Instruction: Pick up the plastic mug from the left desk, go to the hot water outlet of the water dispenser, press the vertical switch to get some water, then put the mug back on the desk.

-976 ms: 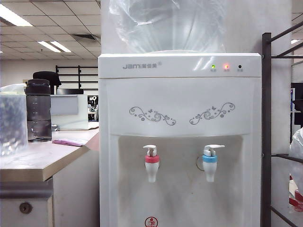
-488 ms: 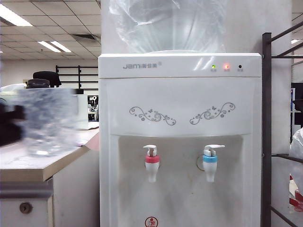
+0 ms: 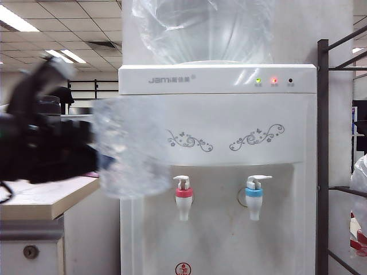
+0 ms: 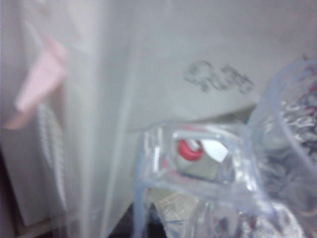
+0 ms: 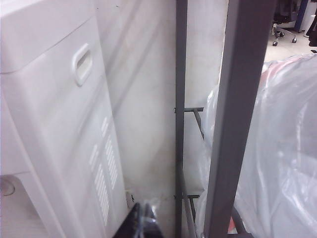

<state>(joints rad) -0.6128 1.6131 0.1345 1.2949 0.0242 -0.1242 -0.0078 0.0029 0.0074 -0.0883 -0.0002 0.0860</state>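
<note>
Mug point(image 3: 129, 149) now before "Jam" dispenser point(image 3: 218, 80)

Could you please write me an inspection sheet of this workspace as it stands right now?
Surface: pale beige desk top with grey edge band, bare where visible but for a pink cloth or paper; most hidden behind the arm.
Job's things: clear dimpled plastic mug held in the air in front of the tall white water dispenser, up and left of the red-collared white tap; its slim white lever untouched.
Clutter: blue-collared tap.
Grippers: left gripper, blurred, shut on the mug. Right gripper, only dark tips visible beside the dispenser's side; shut on nothing.
Cables: one dark loop at the desk's left edge.
Surroundings: dark metal rack, ceiling lights.
</note>
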